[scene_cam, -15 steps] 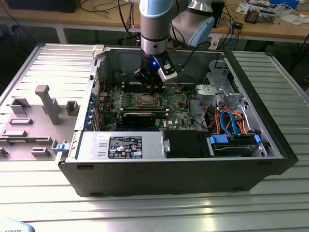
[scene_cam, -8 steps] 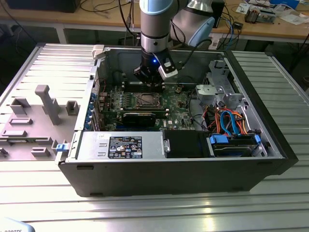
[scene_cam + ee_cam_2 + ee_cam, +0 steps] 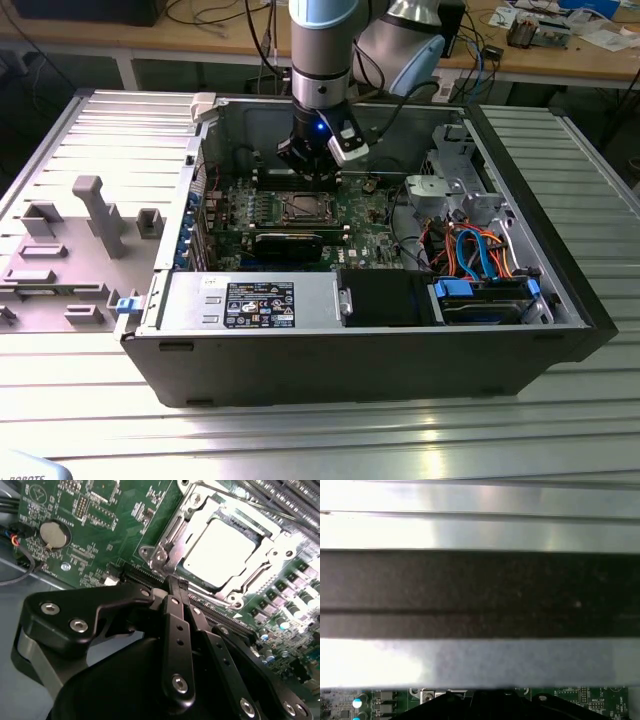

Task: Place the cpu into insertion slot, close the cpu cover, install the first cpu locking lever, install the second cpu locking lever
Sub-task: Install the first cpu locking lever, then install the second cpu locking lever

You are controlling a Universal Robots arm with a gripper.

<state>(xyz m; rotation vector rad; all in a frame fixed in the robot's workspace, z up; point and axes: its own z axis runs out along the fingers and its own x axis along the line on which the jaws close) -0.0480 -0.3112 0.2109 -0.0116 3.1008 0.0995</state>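
Note:
The cpu (image 3: 220, 550) shows its silvery top inside the insertion slot (image 3: 232, 599) on the green motherboard (image 3: 100, 510). The cpu cover (image 3: 270, 562) lies flat around it as a metal frame. A thin locking lever (image 3: 172, 527) runs along one side of the socket. My gripper (image 3: 176, 582) is shut, its black fingers pressed together with the tip just off the socket corner where that lever ends. In the exterior view the gripper (image 3: 312, 178) hangs inside the open computer case, right behind the cpu (image 3: 303, 208).
A black expansion card (image 3: 288, 243) lies in front of the socket. The power supply (image 3: 250, 300) and a drive bay with blue and orange cables (image 3: 480, 250) fill the case front and right. Long memory slots (image 3: 280, 500) flank the socket. Grey fixtures (image 3: 90, 215) stand left of the case.

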